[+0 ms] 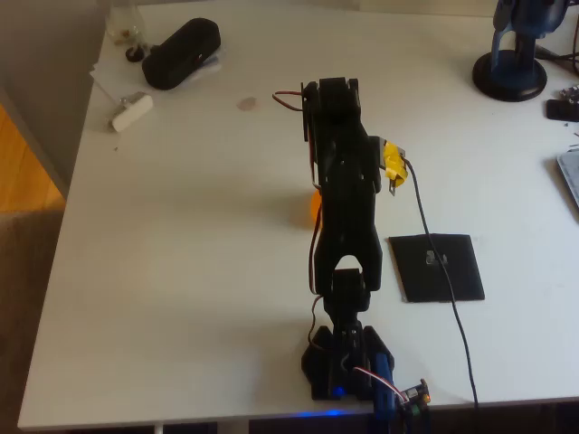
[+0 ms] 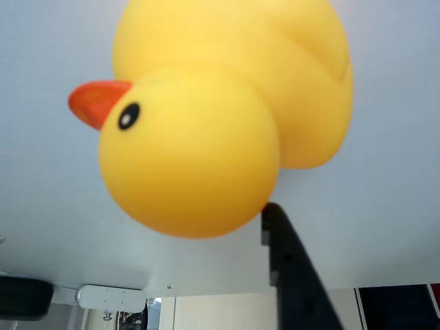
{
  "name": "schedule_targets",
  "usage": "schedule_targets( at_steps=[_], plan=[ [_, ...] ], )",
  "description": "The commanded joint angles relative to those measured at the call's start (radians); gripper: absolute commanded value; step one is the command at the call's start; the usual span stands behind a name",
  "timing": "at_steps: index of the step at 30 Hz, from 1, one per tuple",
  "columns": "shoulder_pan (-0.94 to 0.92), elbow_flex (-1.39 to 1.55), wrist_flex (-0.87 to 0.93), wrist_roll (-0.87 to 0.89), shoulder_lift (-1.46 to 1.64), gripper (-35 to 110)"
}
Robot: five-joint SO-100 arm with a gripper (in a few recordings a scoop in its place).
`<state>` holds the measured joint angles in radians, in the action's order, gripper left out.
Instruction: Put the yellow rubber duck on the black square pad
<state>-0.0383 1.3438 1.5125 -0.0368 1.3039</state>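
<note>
Overhead view, left to right: a small white block and a bulky black oblong pouch [image 1: 181, 52] lay on sheets of paper at the far left corner of the white surface [image 1: 181, 271], well apart from the work area and probably of no part in the task. Near the middle, the black robot arm [image 1: 348, 208] reached away from its base at the near edge, folded over so that its body covered almost all of the small glossy yellow rubber duck [image 1: 314, 206], of which a sliver of orange-yellow showed at the arm's left flank. To the right of the arm, the thin matte black square pad [image 1: 437, 267] lay flat and bare near the base, a dark cable crossing it; the duck therefore stood on the surface left of the pad and apart from it, not yet delivered. A dark blue stand [image 1: 513, 63] occupied the far right corner. Wrist view: the duck [image 2: 220, 117] sat very close under the camera, head and orange beak toward the left, resting on the pale surface, with one black finger [image 2: 292, 275] of the gripper [image 2: 275, 213] rising from below to a point just beside the underside of the head. The second finger was out of frame, so whether the gripper was spread or closed on the toy could not be told; the arm's low, folded posture over the duck suggested an approach for a grasp.
</note>
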Motion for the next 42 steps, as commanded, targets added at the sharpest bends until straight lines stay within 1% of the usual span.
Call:
schedule_targets(
  at_steps=[1,15,32,39,42],
  plan=[
    [-0.026,-0.02,0.018,-0.008,0.044,49],
    [-0.028,-0.005,0.02,0.0,-0.026,49],
    [-0.032,0.1,0.021,0.002,0.074,49],
    [-0.144,0.1,0.02,-0.009,0.066,49],
    [-0.161,0.1,0.02,-0.009,0.072,49]
  ],
)
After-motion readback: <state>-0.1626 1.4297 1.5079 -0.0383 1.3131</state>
